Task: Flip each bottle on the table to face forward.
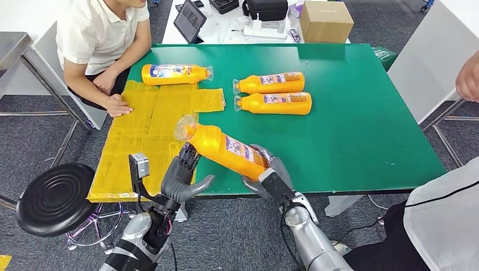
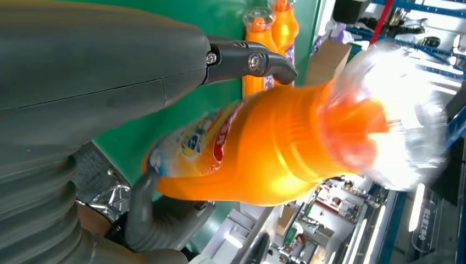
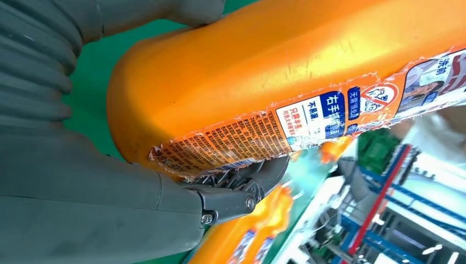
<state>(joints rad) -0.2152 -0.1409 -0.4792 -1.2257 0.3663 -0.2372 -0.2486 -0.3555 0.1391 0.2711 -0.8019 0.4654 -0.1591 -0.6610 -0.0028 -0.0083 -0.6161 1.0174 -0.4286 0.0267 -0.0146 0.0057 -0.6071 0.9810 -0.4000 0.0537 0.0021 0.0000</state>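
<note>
Bottle lifted at the table's near edge.
My right hand (image 1: 270, 176) grips the orange bottle (image 1: 226, 148) by its base; my left hand (image 1: 182, 172), fingers spread, touches its neck above the green table (image 1: 361, 135).

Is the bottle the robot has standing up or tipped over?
Tipped. The bottle is off the table, slanting, cap end higher. The right hand grips its base; the left hand is at its neck.

Right robot hand (image 3: 181, 181) grips orange bottle (image 3: 264, 71) at its base; label showing
</note>
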